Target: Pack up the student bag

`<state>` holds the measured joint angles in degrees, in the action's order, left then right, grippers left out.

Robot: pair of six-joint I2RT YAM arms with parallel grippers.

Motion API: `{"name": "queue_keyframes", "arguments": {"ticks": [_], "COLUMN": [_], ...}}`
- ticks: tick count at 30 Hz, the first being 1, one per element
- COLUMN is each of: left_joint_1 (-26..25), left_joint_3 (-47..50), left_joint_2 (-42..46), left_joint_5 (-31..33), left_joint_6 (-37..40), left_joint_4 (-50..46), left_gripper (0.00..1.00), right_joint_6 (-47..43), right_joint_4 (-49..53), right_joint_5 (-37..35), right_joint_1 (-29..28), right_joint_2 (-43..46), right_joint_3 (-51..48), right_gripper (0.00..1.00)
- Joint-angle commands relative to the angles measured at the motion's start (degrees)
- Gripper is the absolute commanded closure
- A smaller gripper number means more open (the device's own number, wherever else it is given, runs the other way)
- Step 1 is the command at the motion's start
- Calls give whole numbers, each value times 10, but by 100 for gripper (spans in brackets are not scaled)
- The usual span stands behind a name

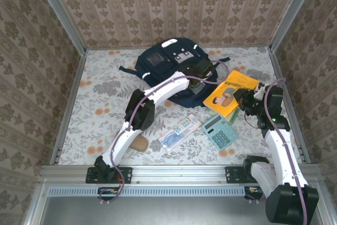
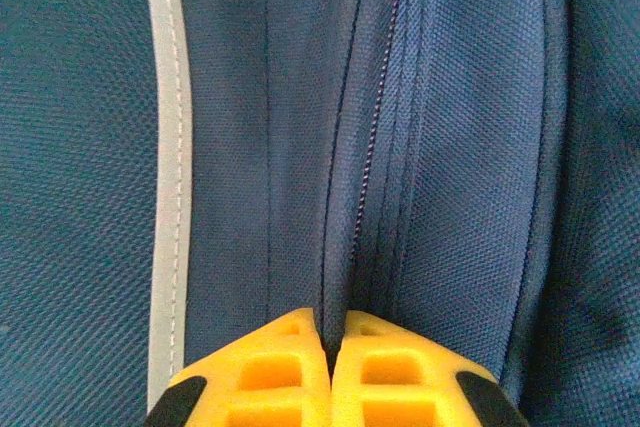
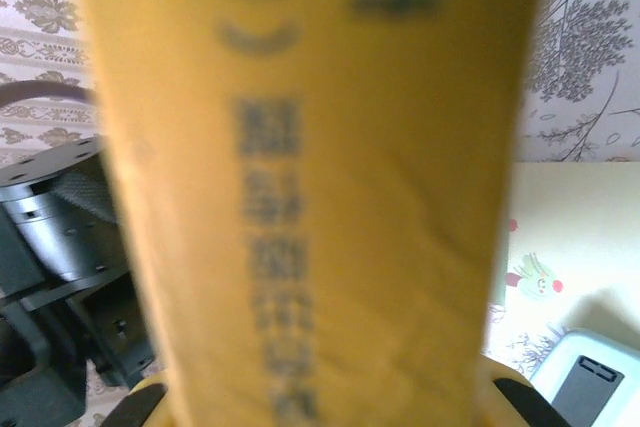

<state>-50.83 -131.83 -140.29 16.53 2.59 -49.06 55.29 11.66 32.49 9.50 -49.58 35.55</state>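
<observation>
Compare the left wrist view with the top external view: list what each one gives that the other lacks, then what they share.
Left wrist view: the zipper line and a pale grey stripe in close detail, with the left gripper shut at the zipper. Top external view: the whole layout, with the yellow book at the right gripper, and the calculator and a flat packet nearby. Shared: the navy student bag with the left arm reaching onto it.
</observation>
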Motion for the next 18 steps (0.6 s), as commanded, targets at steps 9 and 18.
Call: {"name": "queue_keyframes", "arguments": {"ticks": [9, 18], "left_joint_1": [79, 101], "left_joint_3": [-24, -21], "left_joint_2": [177, 200], "left_joint_5": [-40, -116], "left_joint_6": [-84, -123], "left_joint_4": [-2, 4], "left_gripper": [100, 100], "right_joint_6": [61, 143], "right_joint_4": [-204, -394], "right_joint_5": [33, -11], "right_joint_1": [-77, -178], "right_joint_2": [-104, -291], "right_joint_3": [4, 62], "right_gripper": [100, 100]}}
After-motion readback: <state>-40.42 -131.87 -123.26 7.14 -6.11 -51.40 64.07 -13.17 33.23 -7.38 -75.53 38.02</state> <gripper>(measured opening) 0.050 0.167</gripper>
